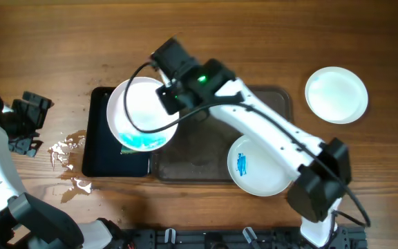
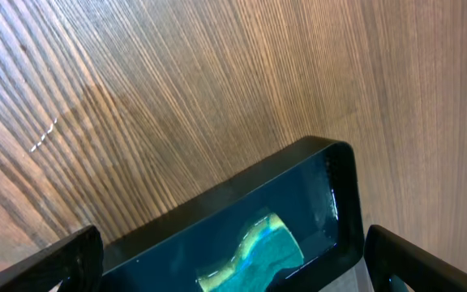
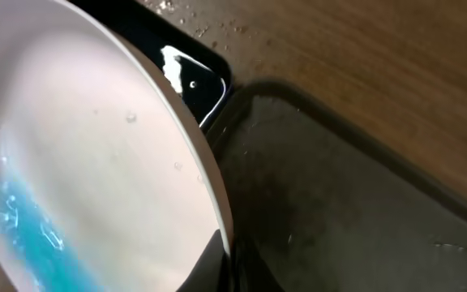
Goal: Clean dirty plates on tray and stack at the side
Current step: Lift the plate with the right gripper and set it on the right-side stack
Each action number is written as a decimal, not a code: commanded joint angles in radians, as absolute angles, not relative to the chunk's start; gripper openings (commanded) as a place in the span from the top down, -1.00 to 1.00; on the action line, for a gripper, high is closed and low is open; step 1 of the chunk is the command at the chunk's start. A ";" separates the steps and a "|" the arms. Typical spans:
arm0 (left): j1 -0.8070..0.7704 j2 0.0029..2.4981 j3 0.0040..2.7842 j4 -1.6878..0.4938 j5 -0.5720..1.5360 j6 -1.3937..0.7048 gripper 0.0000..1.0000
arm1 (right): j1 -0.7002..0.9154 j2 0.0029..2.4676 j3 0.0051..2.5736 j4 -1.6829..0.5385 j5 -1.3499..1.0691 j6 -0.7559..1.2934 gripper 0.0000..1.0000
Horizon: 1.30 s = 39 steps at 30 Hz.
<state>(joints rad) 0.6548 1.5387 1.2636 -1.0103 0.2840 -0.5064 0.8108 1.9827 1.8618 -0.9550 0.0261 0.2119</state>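
My right gripper (image 1: 168,97) is shut on the rim of a white plate (image 1: 138,111) and holds it tilted over the glossy black tray (image 1: 99,155). Blue liquid pools at the plate's low edge (image 3: 31,235). A second plate (image 1: 258,166) with a blue smear lies on the dark grey tray (image 1: 192,162), at its right end. A third plate (image 1: 336,95), clean white, sits on the table at the far right. My left gripper (image 1: 25,124) is open and empty at the left, away from the plates. In the left wrist view its fingers frame the black tray (image 2: 331,174).
A green-and-blue sponge (image 2: 258,251) lies in the black tray's water. Water splashes (image 1: 64,149) wet the table left of that tray. The right arm stretches diagonally across the grey tray.
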 commanded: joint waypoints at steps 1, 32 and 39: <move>0.659 1.537 1.282 -1.022 0.303 -0.505 -1.00 | 0.874 2.014 1.897 -0.904 0.215 0.239 0.91; 0.659 1.539 1.281 -1.036 0.302 -0.506 -1.00 | 1.248 2.026 1.867 -0.112 1.001 -1.167 0.91; 0.659 1.539 1.281 -1.037 0.302 -0.506 -1.00 | 1.248 2.026 1.860 -0.060 1.021 -1.342 0.91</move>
<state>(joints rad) 0.6548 1.5387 1.2636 -1.0363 0.2871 -0.5064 1.2430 2.0121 1.8679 -0.0734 1.0107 -1.2724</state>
